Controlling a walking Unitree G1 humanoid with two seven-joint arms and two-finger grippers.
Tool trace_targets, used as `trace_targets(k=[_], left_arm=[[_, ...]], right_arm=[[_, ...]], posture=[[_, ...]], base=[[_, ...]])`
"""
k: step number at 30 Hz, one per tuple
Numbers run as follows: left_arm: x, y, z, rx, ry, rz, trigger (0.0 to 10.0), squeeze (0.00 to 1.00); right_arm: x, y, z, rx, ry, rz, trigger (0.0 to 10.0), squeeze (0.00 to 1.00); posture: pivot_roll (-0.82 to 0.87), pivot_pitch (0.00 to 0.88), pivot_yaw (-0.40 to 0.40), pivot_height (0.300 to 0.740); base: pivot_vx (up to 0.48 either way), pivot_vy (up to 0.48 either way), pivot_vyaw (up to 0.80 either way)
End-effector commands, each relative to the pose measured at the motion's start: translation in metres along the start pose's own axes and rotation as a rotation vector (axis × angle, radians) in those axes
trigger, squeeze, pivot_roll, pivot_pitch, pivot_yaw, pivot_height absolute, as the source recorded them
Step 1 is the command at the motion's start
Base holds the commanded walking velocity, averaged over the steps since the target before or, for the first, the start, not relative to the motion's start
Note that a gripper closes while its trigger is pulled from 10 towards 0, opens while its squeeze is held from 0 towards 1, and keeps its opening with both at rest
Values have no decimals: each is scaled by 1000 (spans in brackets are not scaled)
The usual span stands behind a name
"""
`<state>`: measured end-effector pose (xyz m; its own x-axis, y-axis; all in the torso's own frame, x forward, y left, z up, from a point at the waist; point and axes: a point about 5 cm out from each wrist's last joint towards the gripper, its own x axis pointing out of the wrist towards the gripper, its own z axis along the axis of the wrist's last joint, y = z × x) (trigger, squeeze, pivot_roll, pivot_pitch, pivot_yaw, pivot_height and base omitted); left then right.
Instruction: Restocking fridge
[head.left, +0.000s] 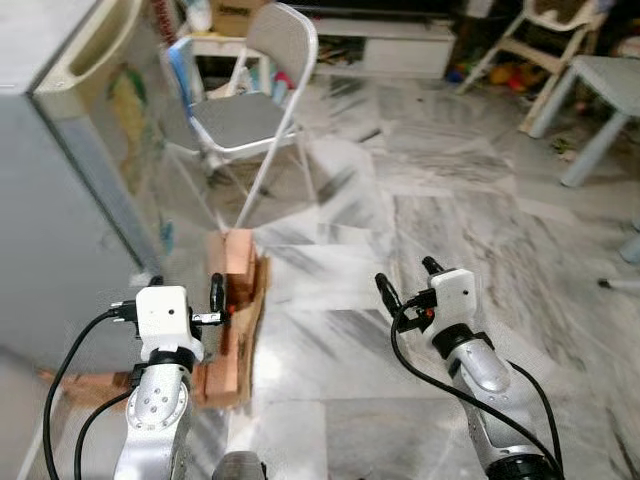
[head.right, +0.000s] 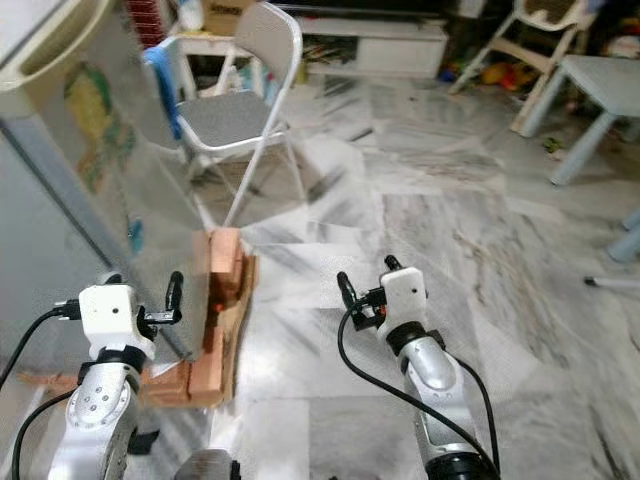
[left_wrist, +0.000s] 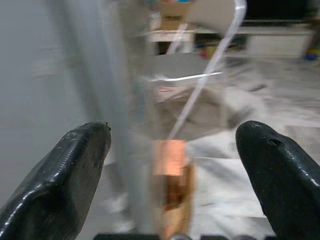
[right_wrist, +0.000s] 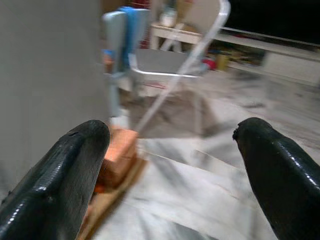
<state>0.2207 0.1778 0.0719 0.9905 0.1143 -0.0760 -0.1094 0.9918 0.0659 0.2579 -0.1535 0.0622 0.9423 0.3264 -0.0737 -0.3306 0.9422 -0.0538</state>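
Left gripper (left_wrist: 172, 165) wide apart, empty | right gripper (right_wrist: 170, 165) wide apart, empty | fridge (head.left: 60, 200) beside left gripper

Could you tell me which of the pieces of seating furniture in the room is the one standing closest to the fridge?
The grey folding chair, standing just beyond the fridge. The wooden high chair stands far across the marble floor.
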Motion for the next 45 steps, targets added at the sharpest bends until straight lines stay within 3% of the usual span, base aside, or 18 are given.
trace_targets(k=[1, 5, 11, 27, 37, 45], left_arm=[[-1, 2, -3, 10, 14, 3, 10000, 0], [-2, 0, -3, 14, 15, -14, 10000, 0], [3, -3, 1, 16, 0, -29, 10000, 0], [-1, -5, -1, 13, 12, -40, 10000, 0], [-8, -2, -5, 1, 29, 13, 10000, 0], [-7, 0, -7, -3, 39, 17, 10000, 0]], right_arm=[[0, 0, 5, -2, -22, -2, 10000, 0], [-3, 1, 3, 1, -18, 5, 10000, 0], [-1, -3, 4, 19, -21, -18, 10000, 0], [-4, -1, 1, 21, -6, -9, 10000, 0], [-5, 4, 1, 2, 2, 51, 10000, 0], [-5, 1, -2, 17, 23, 18, 10000, 0]], posture=[[110, 14, 5, 740], [111, 19, 1, 740], [118, 32, 0, 740], [117, 44, -4, 740], [122, 52, -12, 740], [121, 56, -18, 740]], base=[[0, 0, 775], [0, 0, 727], [380, 0, 0], [404, 0, 0], [0, 0, 160], [0, 0, 377]])
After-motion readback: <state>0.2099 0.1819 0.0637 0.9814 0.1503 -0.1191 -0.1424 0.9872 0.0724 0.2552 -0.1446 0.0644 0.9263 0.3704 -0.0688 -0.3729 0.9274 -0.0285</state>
